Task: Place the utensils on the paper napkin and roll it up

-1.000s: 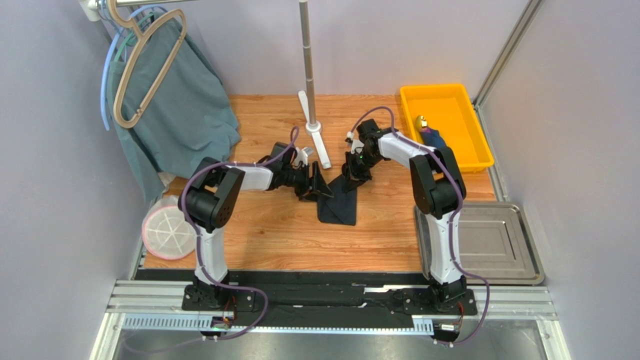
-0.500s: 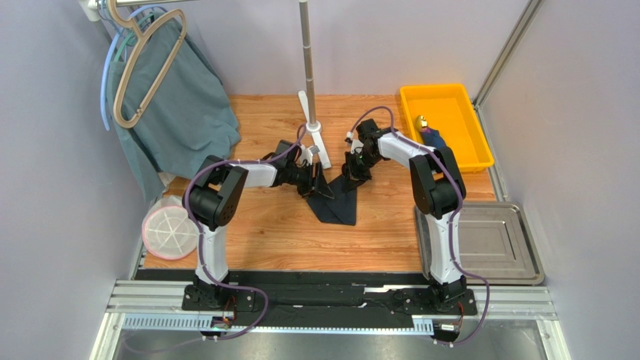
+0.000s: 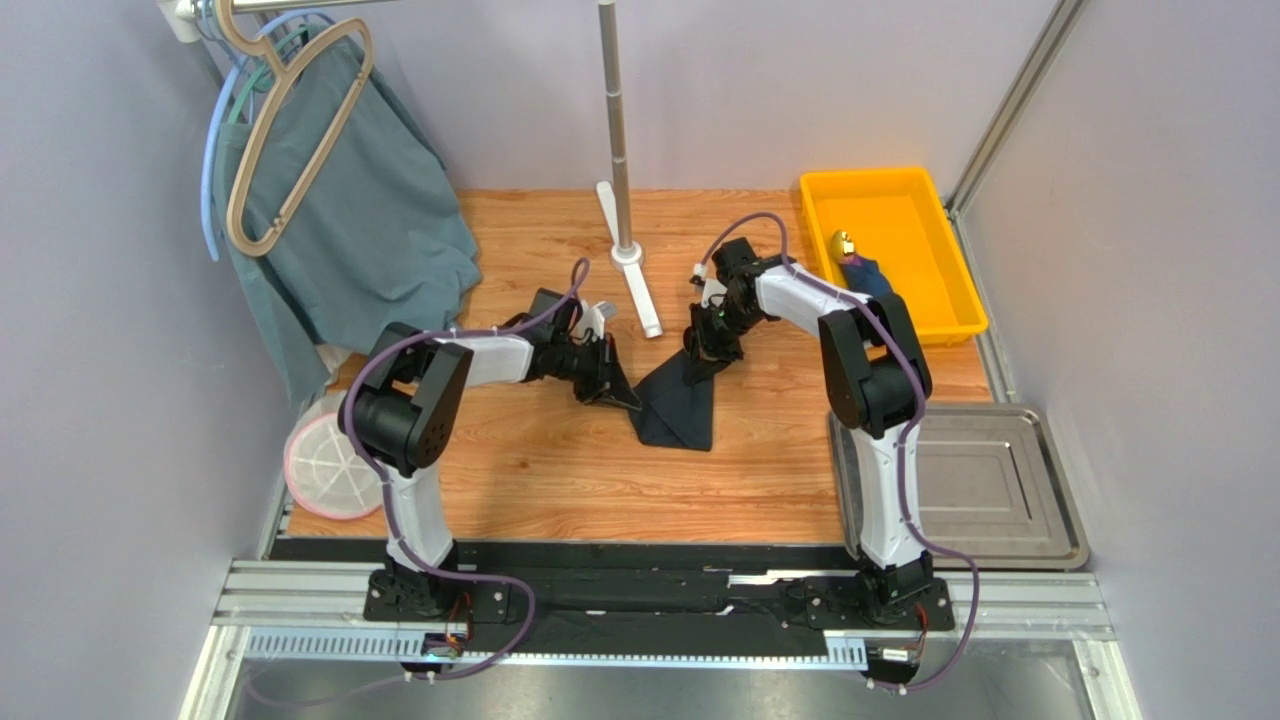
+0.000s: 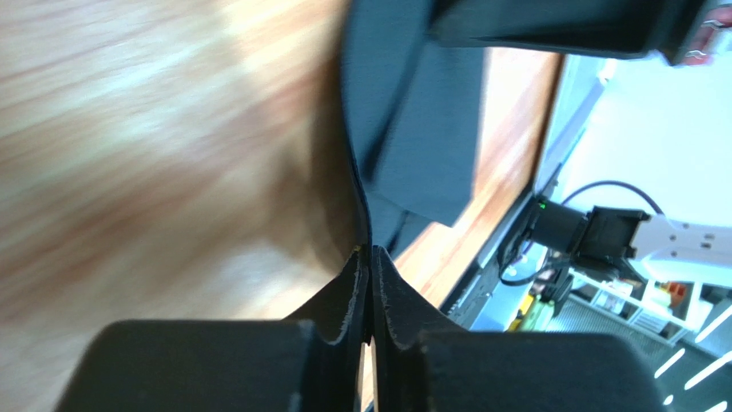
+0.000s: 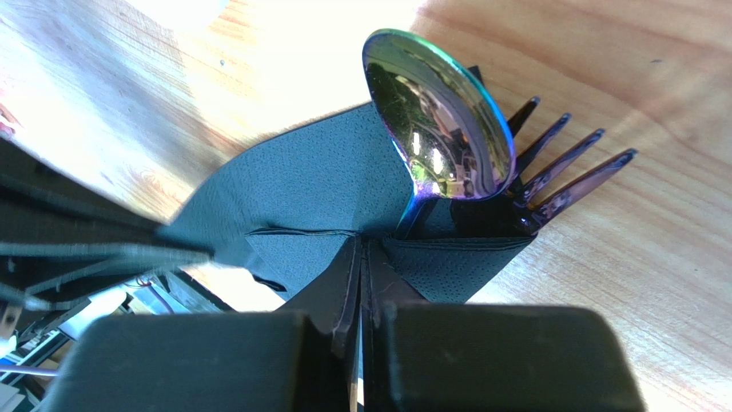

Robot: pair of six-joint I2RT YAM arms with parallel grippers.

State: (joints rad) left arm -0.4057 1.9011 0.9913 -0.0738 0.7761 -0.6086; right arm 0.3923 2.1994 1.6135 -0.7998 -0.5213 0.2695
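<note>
The black paper napkin [image 3: 679, 405] lies partly folded on the wooden table, mid-scene. My left gripper [image 3: 613, 384] is at its left corner. In the left wrist view that gripper [image 4: 371, 251] is shut on the thin napkin edge [image 4: 412, 129], which rises from between the fingertips. My right gripper [image 3: 706, 348] is at the napkin's far end. Seen from the right wrist, it [image 5: 361, 245] is shut on a napkin fold [image 5: 318, 189]. An iridescent spoon [image 5: 438, 120] and a fork [image 5: 558, 167] stick out of that fold; their handles are hidden.
A yellow bin [image 3: 890, 248] at the back right holds a dark blue bundle with a gold tip [image 3: 860, 270]. A steel tray [image 3: 977, 488] sits at the right front. A stand's pole and foot [image 3: 631, 263], a teal cloth on a hanger [image 3: 353, 225] and a white round strainer [image 3: 337, 462] are nearby.
The left gripper has gone from open to shut on the napkin's left corner, and the left arm has drawn back to the left. The right arm has not moved.
</note>
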